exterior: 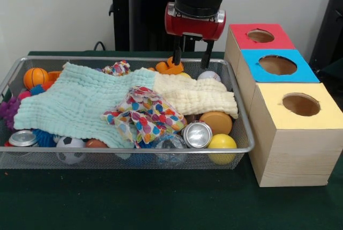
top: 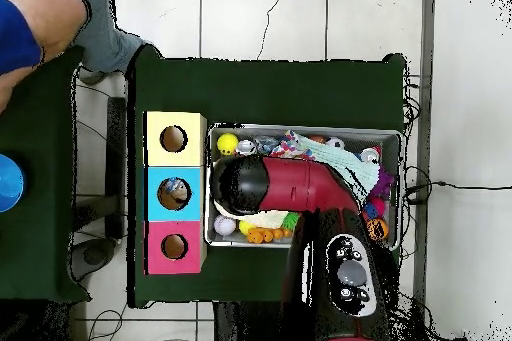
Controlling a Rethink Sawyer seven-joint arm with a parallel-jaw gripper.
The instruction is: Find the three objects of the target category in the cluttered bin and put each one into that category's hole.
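The wire mesh bin (exterior: 134, 150) fills the left and middle of the front view. A scrunched white cloth with coloured patches (exterior: 144, 115) lies on top of the towels at its middle front. A second one (exterior: 118, 68) peeks out at the back edge. I see no third. My gripper (exterior: 191, 58) hangs open and empty over the middle of the bin's right part, above the cream towel. The yellow-topped box with its round hole (exterior: 300, 104) stands right of the bin, nearest the camera. In the overhead view my arm (top: 290, 185) covers much of the bin (top: 300, 128).
A mint towel (exterior: 75, 104) and a cream towel (exterior: 195, 95) cover most of the bin. Cans (exterior: 197, 134), a yellow ball (exterior: 222, 143), a basketball (exterior: 35, 77) and a soccer ball (exterior: 69, 147) lie around them. Blue-topped (exterior: 277, 65) and red-topped (exterior: 260, 36) boxes stand behind the yellow one. A person's sleeve (top: 25, 32) shows.
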